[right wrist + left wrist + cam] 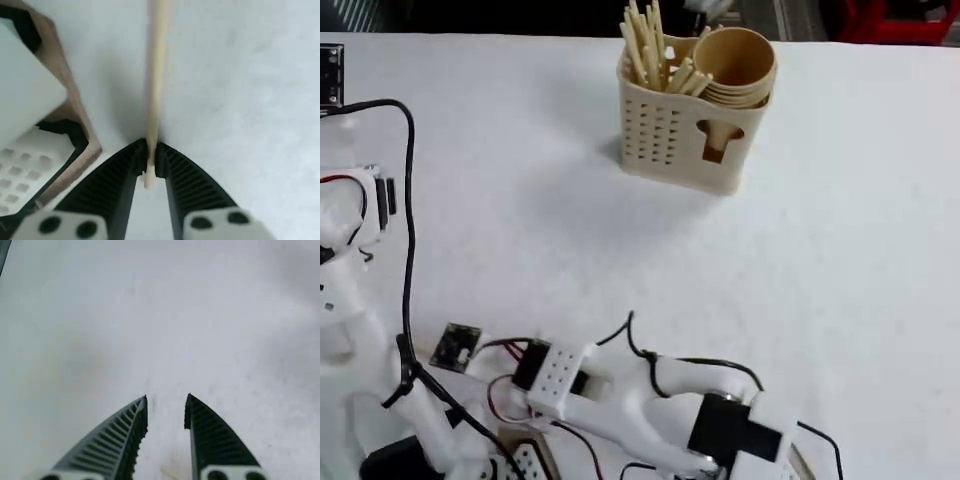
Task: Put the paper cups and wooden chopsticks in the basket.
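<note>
One wooden chopstick, clamped between the closed fingers of the right end effector, extends out over the white surface. More chopsticks and stacked paper cups stand in the cream basket toward the far edge. Left end effector: partly open, holding nothing, above the surface.
</note>
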Tool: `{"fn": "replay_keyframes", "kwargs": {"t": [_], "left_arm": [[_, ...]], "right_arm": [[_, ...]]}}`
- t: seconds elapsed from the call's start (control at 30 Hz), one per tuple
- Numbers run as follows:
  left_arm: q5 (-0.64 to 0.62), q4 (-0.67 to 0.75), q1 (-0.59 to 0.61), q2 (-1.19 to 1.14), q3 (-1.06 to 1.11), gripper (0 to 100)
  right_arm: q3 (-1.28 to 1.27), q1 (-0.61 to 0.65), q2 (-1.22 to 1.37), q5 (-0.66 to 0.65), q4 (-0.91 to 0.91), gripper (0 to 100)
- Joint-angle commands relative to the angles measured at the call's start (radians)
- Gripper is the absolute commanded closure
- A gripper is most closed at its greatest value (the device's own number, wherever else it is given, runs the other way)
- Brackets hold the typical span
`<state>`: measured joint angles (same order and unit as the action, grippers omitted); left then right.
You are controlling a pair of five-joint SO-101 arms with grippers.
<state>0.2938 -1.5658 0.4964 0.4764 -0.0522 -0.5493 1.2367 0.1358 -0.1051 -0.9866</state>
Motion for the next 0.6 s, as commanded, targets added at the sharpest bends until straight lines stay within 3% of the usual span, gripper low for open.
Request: {"fn": "replay_keyframes", "kwargs": {"t": [0.0,0.33,0.57], "left_arm": [[0.011,-0.008,0.008,0.031,-0.005,86],[0.005,-0.031,0.002,0.047,-0.015,87],[0.005,-0.057,-0.084,0.165,-0.005,87]], "right_arm": [[0.025,-0.081,0.002,-0.008,-0.022,98.1],[0.018,-0.326,-0.239,-0.08,-0.26,98.1],[-0.094,-0.526,-0.384,-0.187,-0.346,98.1]]}}
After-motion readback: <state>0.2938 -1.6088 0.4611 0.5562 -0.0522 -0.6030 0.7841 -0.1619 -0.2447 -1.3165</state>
